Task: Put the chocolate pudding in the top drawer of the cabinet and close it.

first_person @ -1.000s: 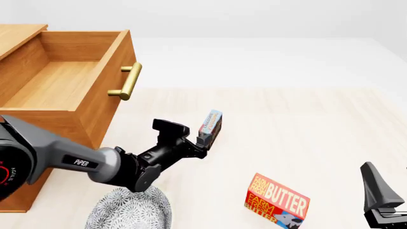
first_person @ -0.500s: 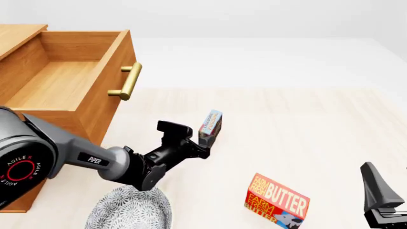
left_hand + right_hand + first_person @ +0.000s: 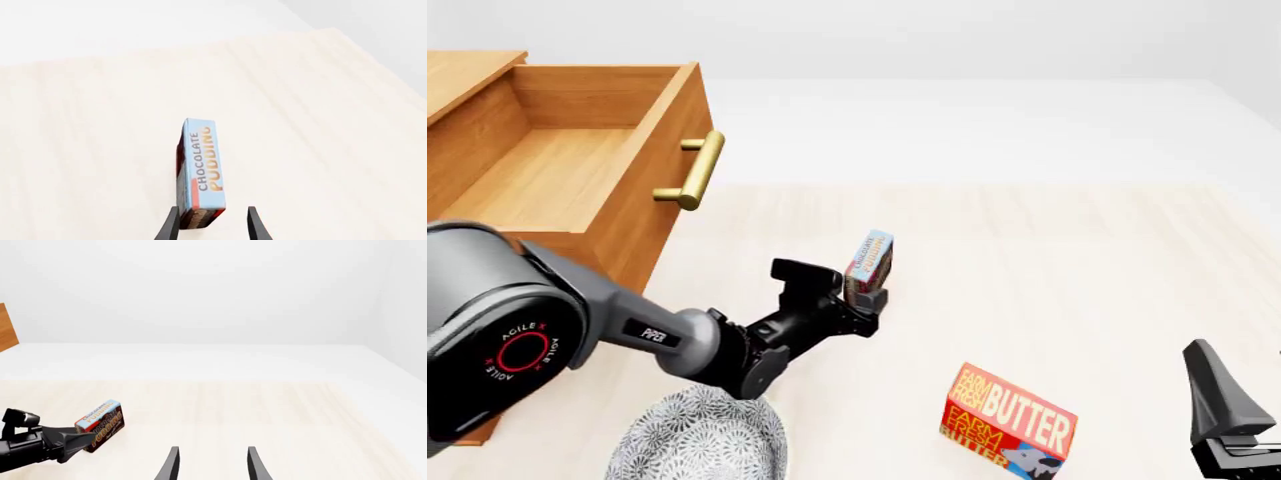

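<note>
The chocolate pudding [image 3: 870, 259] stands on its narrow edge on the table [image 3: 1068, 270], near mid-table, to the right of the cabinet [image 3: 507, 290] and well short of it. The top drawer [image 3: 587, 170] is pulled out, its floor bare and its brass handle [image 3: 698, 170] facing right toward the box.

The left gripper [image 3: 865, 296] sits low at the near end of the box. In the left wrist view the fingers [image 3: 168, 227] straddle the box's lower end: one looks to be against the dark side, the other shows a gap from the blue face. Fingers parted, not yet pinching.

Judgement: the step in hand is the grasp. The box is thin and tall on its edge, so it will tip easily if one finger pushes before the other arrives. To do it well, centre the gap on the box first, advance a little so the pads cover more than the bottom corner, then close evenly across the thin dimension. A hold at the very end risks the box pivoting when raised.

After that, the lift needs height enough to clear the drawer's front panel before moving left over the opening.

The right gripper [image 3: 210, 465] hangs apart at the near right, fingers spread, holding nothing. A butter box [image 3: 1009, 420] lies between it and the left arm; a patterned plate [image 3: 701, 435] sits under the left arm's forearm.
</note>
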You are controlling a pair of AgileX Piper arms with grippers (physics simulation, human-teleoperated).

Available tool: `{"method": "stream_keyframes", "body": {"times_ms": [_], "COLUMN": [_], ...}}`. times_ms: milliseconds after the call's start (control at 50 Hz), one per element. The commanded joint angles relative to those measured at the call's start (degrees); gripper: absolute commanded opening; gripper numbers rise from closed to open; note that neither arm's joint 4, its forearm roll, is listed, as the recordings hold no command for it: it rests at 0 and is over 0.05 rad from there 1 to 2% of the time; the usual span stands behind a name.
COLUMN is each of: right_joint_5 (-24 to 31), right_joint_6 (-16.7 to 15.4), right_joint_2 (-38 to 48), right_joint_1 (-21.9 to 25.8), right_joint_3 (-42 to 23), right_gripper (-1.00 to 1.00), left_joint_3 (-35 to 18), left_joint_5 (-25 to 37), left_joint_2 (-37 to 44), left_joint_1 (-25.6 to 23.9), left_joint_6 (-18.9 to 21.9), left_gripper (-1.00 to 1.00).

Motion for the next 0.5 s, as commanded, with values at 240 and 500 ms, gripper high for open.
{"method": "stream_keyframes", "body": {"times_ms": [240,500], "right_joint_5": [0.01,0.0], "right_joint_6": [0.0,0.0], "right_joint_2": [0.0,0.0], "right_joint_1": [0.0,0.0], "right_joint_3": [0.0,0.0], "right_gripper": [1.0,1.0], "left_joint_3": [-2.2,-3.19], "left_joint_5": [0.39,0.55], "left_joint_2": [2.63,3.31], "left_joint_1": [0.25,0.72], "left_joint_6": [-0.78,-1.41], "left_gripper": [1.0,1.0]}}
